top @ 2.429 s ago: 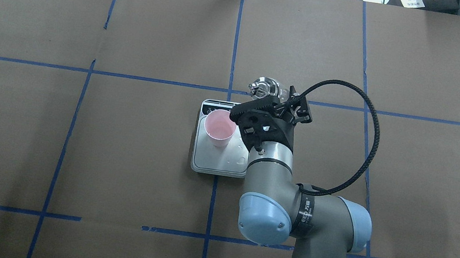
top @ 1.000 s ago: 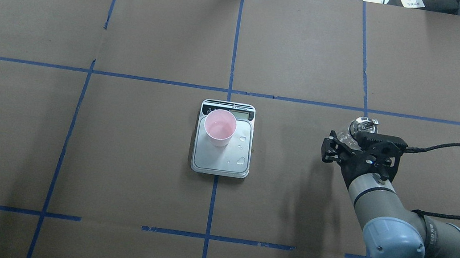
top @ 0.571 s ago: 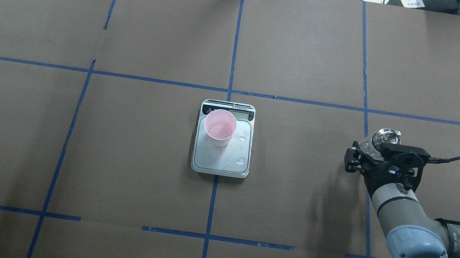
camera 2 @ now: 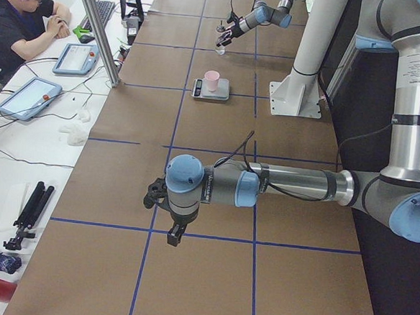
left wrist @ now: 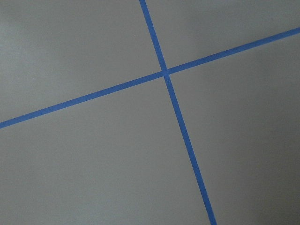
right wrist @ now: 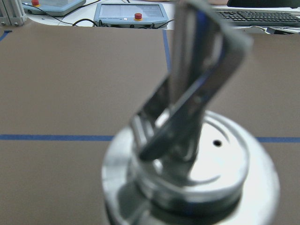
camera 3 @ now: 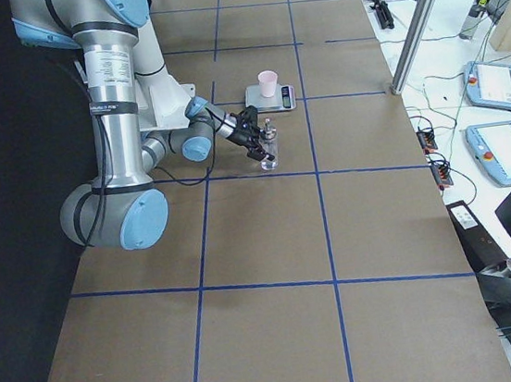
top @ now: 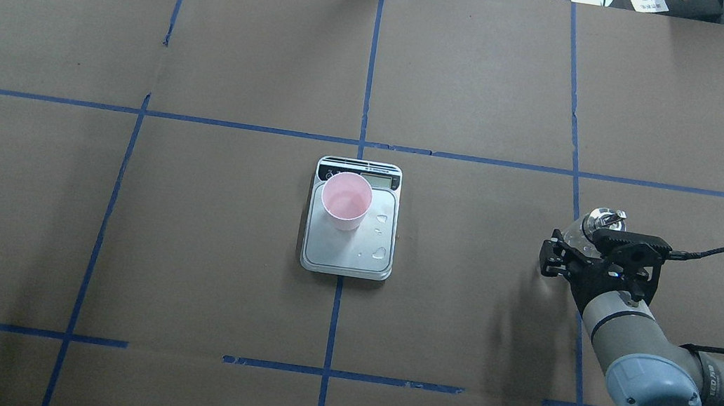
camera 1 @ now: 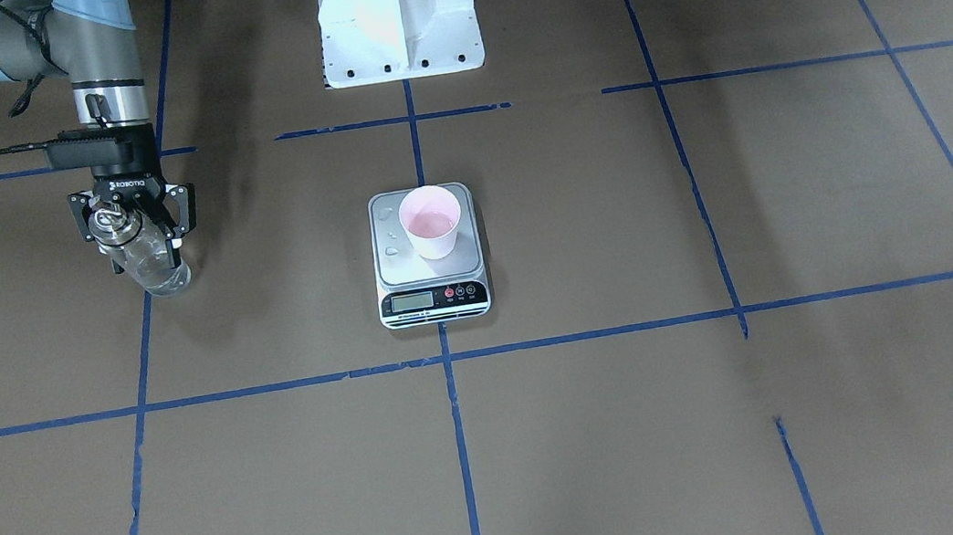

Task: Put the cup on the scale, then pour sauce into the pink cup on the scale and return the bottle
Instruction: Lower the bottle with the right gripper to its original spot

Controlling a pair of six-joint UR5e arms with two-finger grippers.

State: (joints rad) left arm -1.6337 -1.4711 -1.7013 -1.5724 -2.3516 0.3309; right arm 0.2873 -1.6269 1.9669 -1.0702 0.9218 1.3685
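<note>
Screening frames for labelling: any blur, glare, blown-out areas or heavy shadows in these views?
Right wrist view: the silver metal pourer cap of the clear glass bottle fills the frame, out of focus, with bright glare. Overhead view: the strip beyond the brown paper-covered table is blown out, and a soft arm shadow lies on the paper. Left wrist view: sharp, no glare.

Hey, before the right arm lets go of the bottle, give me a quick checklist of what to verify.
1. Right gripper shut on bottle: ok.
2. Bottle base down on table: cannot tell.
3. Cup upright on scale: ok.
4. Scale platform dry: not ok, droplets beside cup.
5. Left gripper far from bottle: ok.
</note>
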